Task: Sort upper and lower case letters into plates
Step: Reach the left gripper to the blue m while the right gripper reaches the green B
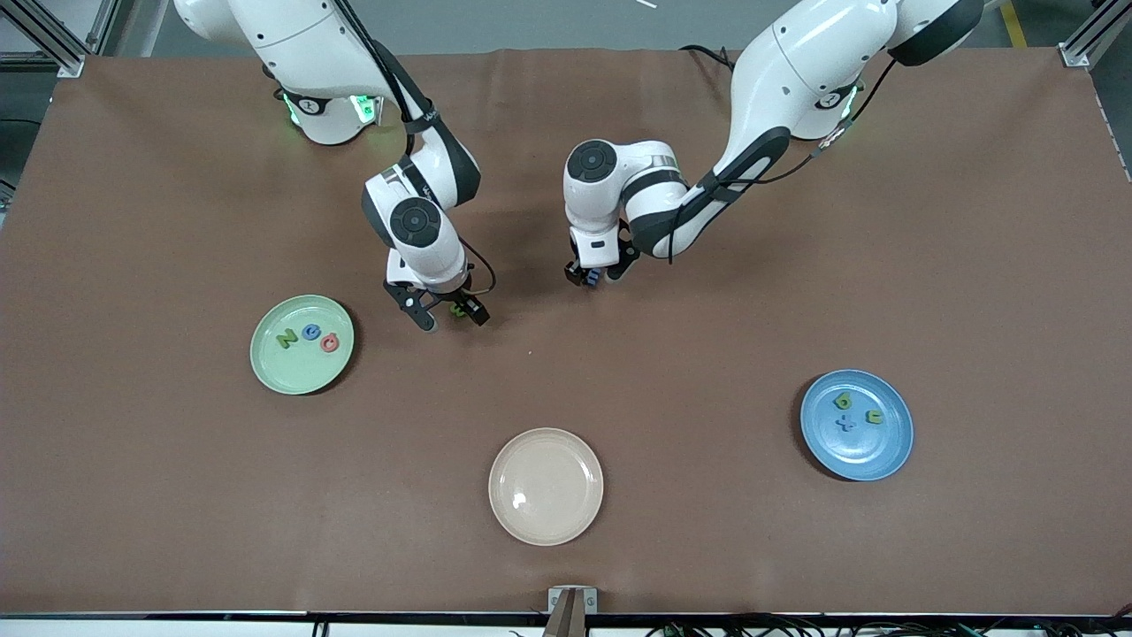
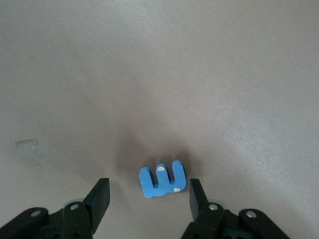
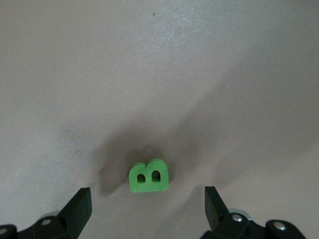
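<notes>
Done: green plate [image 1: 302, 344] held three letters, blue plate [image 1: 856, 425] three.
Left: blue letter [image 2: 162, 179] and green B [image 3: 149, 176] lay on the table [image 1: 707, 310].
Left gripper [image 2: 149, 199]: jaws partly open around blue letter, not gripping.
Right gripper [image 3: 147, 206]: jaws wide, B between, untouched.
Beige plate [image 1: 546, 486]: held nothing.

Both arms are wearing glossy white shells broken by black bands at the joints — the right arm [image 1: 416, 190] and the left arm [image 1: 699, 177] alike. Round black caps are sitting on the wrist joints, each ringed in dark grey. Green lights are glowing at the right arm's base, and fainter green is showing on the left arm's shoulder. Thin black cables are running along both arms, looping loose near the wrists. The fingers [image 2: 99, 199] are showing matt black — angular, wedge-shaped, with small silver screws set behind them.
</notes>
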Tool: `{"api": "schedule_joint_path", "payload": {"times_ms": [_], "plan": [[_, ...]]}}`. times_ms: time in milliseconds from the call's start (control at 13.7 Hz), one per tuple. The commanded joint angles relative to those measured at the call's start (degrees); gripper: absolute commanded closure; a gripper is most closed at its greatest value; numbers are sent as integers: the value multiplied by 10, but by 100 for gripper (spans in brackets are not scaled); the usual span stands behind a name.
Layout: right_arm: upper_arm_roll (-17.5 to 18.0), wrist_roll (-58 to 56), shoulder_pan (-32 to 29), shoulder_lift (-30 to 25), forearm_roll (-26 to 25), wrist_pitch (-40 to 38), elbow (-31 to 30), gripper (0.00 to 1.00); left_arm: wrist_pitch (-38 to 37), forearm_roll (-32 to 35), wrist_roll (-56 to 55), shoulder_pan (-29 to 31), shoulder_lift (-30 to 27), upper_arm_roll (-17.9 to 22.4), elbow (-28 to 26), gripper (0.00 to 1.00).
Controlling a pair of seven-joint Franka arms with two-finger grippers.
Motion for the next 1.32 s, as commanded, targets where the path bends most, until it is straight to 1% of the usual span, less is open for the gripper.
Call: {"api": "schedule_joint_path", "payload": {"times_ms": [0,220,366,439,586,732,952,1098,1172,1245], "plan": [[-5,-16,4,-4,-4,21,-20,0,3,3,-22,-1,5,1,5,29],[-5,-26,4,-3,-4,22,-20,3,3,3,-32,0,5,2,5,29],[-5,-27,4,-3,-5,22,-20,9,4,11,-31,-1,13,2,8,31],[-5,-30,4,-3,-5,22,-20,15,4,12,-31,-1,21,2,17,32],[-5,-32,4,-2,-5,22,-20,31,4,11,-30,-9,28,4,26,33],[-5,-37,4,-2,-5,23,-19,43,4,12,-30,-16,28,18,33,33],[-5,-46,3,-2,-5,23,-19,56,4,12,-30,-25,28,26,38,33],[-5,-46,3,-2,-5,23,-18,62,4,12,-27,-25,28,26,38,41],[-5,-46,2,-2,-5,22,-19,68,4,12,-26,-25,28,26,38,46],[-5,-46,2,-2,-5,21,-19,77,4,12,-26,-26,28,27,38,53]]}}
